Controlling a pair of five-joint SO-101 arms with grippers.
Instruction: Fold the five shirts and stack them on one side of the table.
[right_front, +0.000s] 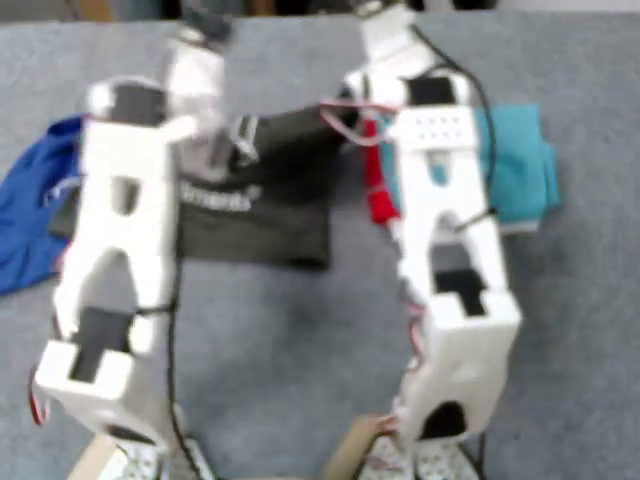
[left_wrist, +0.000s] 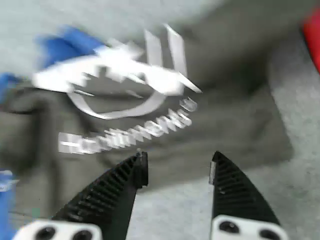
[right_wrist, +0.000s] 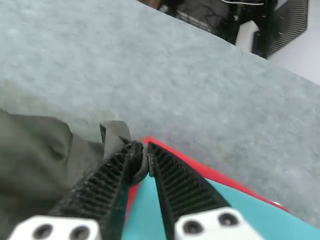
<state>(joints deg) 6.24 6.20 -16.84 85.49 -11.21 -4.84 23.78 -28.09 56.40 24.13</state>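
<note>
The left pincer (left_wrist: 179, 162) hangs well above the table (left_wrist: 300, 190) with its two black toothed fingers (left_wrist: 120, 185) spread wide apart and nothing between them. Just beyond its tips lies the dark shirt (left_wrist: 225, 115), spread flat with its white print facing up. A blue shirt (left_wrist: 75, 40) lies past the far edge of the dark shirt, partly tucked under it.

The right pincer (right_wrist: 143, 150) is closed almost completely, its fingers (right_wrist: 175, 180) meeting at the tips. There they pinch a small corner of the dark shirt (right_wrist: 35, 160), and a flap of the cloth stands up just past them. Under this pincer a teal shirt (right_wrist: 250, 210) lies folded on a red shirt (right_wrist: 200, 170), whose edge sticks out along the side. Grey table (right_wrist: 150, 65) stretches away behind.

From above, the dark shirt (right_front: 270, 225) lies between the two arms in the middle of the table (right_front: 300, 340), and its corner on the right arm's side is drawn up toward that arm. The blue shirt (right_front: 30, 215) lies crumpled outside the left arm. The red shirt (right_front: 378, 200) and the teal shirt (right_front: 520, 165) are stacked by the right arm, the red one showing as a strip beside the dark shirt.
</note>
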